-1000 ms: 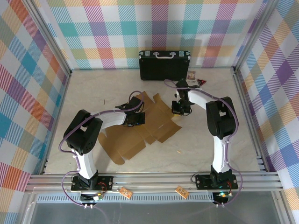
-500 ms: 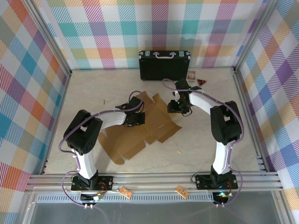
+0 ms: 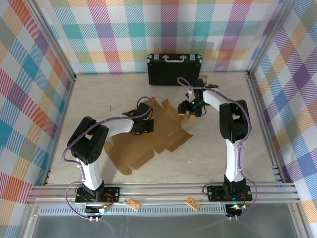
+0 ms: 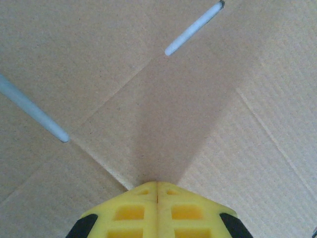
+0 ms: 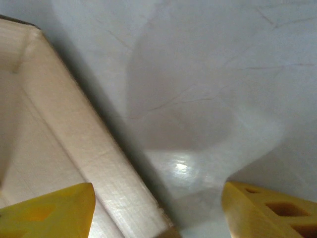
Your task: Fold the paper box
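Two arms on one job. The paper box (image 3: 141, 153), a brown die-cut sheet of corrugated cardboard with flaps, lies unfolded and mostly flat on the pale marbled table (image 3: 218, 148), around the middle and left of centre.

We see the left gripper (image 3: 143, 125) down on the sheet, near its middle. In the left wrist view the left gripper (image 4: 157, 184) has its yellow fingers (image 4: 133, 213) pressed together with no gap and nothing between them. The tips sit on or just above the cardboard (image 4: 208, 124) where several creases meet. Two narrow cut slots (image 4: 195, 27) in the sheet show pale.

The right gripper (image 3: 190, 108) sits at the sheet's far right corner. From its wrist camera the right gripper (image 5: 157, 208) has jaws spread wide, with one yellow finger (image 5: 49, 210) over the cardboard and the other over bare table. It clamps nothing. A flap edge (image 5: 74, 124) runs diagonally between the fingers, nearer the left one, and throws a shadow on the table (image 5: 223, 59). We cannot tell whether either finger touches it.

A black hard case with a silver handle (image 3: 174, 72) stands against the plaid back wall (image 3: 163, 29), beyond the sheet and apart from it. Small printed cards (image 3: 203, 79) lie just right of the case. Two orange tags (image 3: 131, 204) sit on the near rail.
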### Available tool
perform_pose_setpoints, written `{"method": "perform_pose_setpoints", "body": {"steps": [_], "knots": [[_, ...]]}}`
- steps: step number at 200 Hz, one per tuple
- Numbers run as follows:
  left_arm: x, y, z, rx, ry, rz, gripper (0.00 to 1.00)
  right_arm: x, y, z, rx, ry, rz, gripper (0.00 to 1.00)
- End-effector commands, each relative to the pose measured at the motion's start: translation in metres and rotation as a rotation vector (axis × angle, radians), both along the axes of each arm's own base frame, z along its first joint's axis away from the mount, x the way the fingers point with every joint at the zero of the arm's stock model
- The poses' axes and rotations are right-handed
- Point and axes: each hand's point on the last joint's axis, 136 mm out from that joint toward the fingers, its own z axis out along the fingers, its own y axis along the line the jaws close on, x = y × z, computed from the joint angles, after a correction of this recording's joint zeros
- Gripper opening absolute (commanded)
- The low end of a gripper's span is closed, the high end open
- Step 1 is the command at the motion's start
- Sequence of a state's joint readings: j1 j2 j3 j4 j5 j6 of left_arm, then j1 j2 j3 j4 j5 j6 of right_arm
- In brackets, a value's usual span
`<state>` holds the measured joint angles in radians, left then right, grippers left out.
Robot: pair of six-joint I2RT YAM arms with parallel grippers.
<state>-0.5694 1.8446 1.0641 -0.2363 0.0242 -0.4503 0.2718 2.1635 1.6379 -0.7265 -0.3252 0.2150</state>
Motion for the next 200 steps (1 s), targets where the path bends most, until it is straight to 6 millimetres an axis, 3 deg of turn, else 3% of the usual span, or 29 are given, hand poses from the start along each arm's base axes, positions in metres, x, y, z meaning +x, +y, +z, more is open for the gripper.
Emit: {"method": "perform_pose_setpoints", "body": {"steps": [1,87,151,177,200], "knots": [[-0.064,0.039,-0.059,0.193,0.258,-0.029,0.00,-0.017,0.021,0.004,0.100,0.062,0.077,0.71],[-0.065,0.040,-0.059,0.195,0.260,-0.027,0.00,-0.044,0.050,0.016,0.225,0.121,0.178,0.69],[-0.064,0.039,-0.059,0.191,0.259,-0.029,0.00,-0.068,0.063,0.043,0.215,0.060,0.247,0.65],[-0.064,0.038,-0.058,0.189,0.259,-0.030,0.00,-0.061,0.052,0.047,0.140,-0.011,0.227,0.68],[-0.065,0.038,-0.058,0.189,0.258,-0.032,0.00,-0.037,0.034,0.049,0.005,-0.108,0.190,0.76]]}}
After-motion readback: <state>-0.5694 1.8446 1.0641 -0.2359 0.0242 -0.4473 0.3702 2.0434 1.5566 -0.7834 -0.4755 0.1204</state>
